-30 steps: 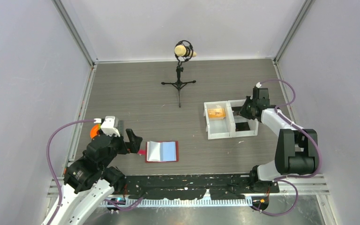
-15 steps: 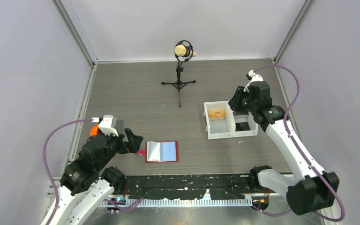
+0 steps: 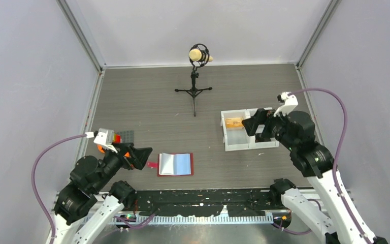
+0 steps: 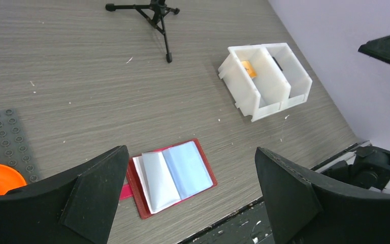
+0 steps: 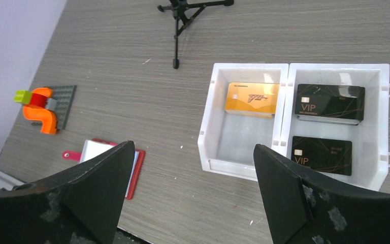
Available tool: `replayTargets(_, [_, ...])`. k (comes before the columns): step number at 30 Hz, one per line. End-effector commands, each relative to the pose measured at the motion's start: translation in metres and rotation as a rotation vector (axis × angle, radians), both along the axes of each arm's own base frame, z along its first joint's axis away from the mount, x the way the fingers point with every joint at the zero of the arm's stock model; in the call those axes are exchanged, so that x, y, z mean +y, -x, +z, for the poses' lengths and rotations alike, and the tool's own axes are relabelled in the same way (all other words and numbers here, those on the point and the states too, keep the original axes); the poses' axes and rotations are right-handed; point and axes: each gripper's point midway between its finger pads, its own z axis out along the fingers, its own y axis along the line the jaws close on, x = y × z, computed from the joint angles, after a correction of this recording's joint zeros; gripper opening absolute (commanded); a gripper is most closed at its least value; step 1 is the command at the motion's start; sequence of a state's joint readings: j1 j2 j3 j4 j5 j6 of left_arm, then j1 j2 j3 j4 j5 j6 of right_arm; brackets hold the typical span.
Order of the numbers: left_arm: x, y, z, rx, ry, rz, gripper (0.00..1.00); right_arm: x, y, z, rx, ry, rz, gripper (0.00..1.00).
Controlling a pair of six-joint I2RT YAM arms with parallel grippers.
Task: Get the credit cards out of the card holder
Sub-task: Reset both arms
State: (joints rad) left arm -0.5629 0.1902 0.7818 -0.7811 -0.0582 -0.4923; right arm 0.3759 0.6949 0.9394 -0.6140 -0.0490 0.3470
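Observation:
The red card holder (image 3: 175, 164) lies open on the table, its pale blue-grey pockets (image 4: 172, 175) facing up and a pink strap at its left edge. No card shows in its pockets. In the right wrist view its edge (image 5: 136, 168) peeks from behind a finger. Two black VIP credit cards (image 5: 330, 101) (image 5: 321, 155) lie in the right compartment of the white tray (image 5: 284, 107), and an orange-gold card (image 5: 251, 99) lies in the left one. My left gripper (image 3: 139, 155) (image 4: 191, 151) hovers open just left of the holder. My right gripper (image 3: 256, 127) (image 5: 193, 146) hangs open and empty above the tray (image 3: 238, 146).
A microphone on a black tripod (image 3: 194, 91) stands at the back centre. An orange and green toy (image 5: 40, 109) sits on a grey studded plate (image 4: 0, 137) at the left. Purple walls close in both sides. The table's front edge runs just below the holder.
My right gripper has opened, lifted out of the tray's right compartment and drawn back toward the near side. My left arm has risen a little, still open.

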Motion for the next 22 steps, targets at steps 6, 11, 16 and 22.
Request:
replayTargets(6, [0.003,0.009,0.023,-0.102,0.093,-0.006,1.00,0.008,0.034,0.016,-0.112,-0.134,0.082,0.95])
replayTargets(11, [0.002,0.010,0.022,-0.094,0.095,-0.012,1.00,0.012,0.038,0.023,-0.143,-0.164,0.106,0.95])
replayTargets(16, [0.004,0.010,0.021,-0.089,0.085,-0.005,1.00,0.016,0.040,0.028,-0.162,-0.190,0.126,0.95])
replayTargets(22, [0.003,0.010,0.018,-0.088,0.086,-0.006,1.00,0.015,0.041,0.028,-0.170,-0.196,0.121,0.95])
